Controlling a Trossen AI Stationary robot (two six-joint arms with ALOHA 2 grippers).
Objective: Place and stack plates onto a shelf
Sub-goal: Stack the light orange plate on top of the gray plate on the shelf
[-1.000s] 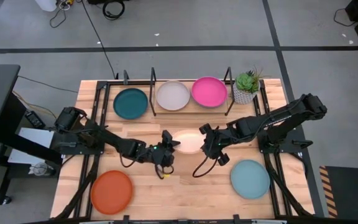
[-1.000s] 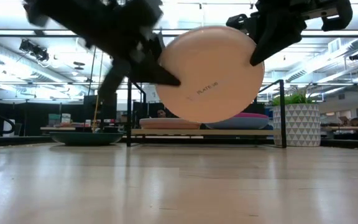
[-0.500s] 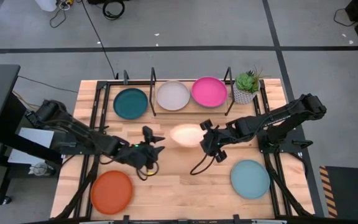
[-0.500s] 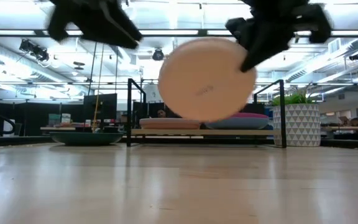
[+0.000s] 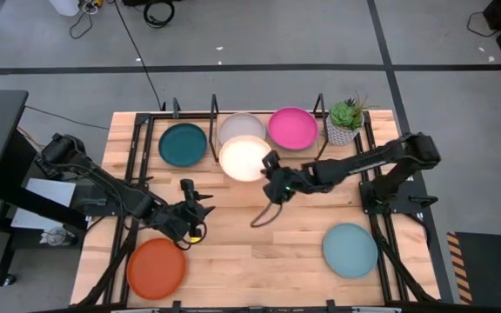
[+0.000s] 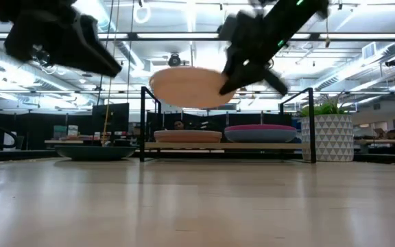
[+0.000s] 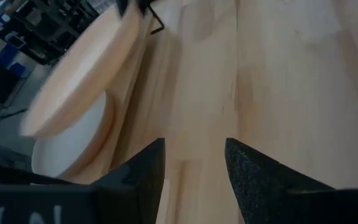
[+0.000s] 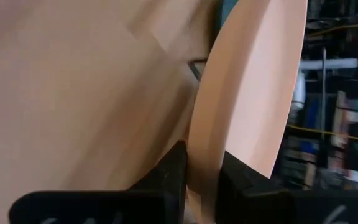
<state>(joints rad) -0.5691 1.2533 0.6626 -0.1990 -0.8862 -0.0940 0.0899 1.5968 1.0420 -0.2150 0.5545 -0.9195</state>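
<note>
My right gripper is shut on the peach-tan plate, carrying it level above the pale grey plate on the shelf's left side. In the low view the peach-tan plate hovers clear over the pale grey plate. A dark teal plate lies flat on the table left of the shelf, and a magenta plate lies flat on the shelf, right of the pale grey plate. My left gripper is open and empty, above the table near the orange plate. A light teal plate lies near right. My right gripper pinches the peach-tan plate's rim between its two fingers, one on each face. It comes level from the table's right side onto the plate's right edge. The plate is lifted clear and nearly level.
A small potted plant stands right of the shelf by the magenta plate. The shelf's upright posts flank the pale grey and magenta plates. Bare wood lies between the two near plates. A cable loops below the right gripper.
My left gripper let go of the peach-tan plate's left edge and drew back toward the near left, by the orange plate. My right gripper carried the plate from mid-table toward the far edge and left, over the shelf's left side, turning it from steeply tilted to level.
</note>
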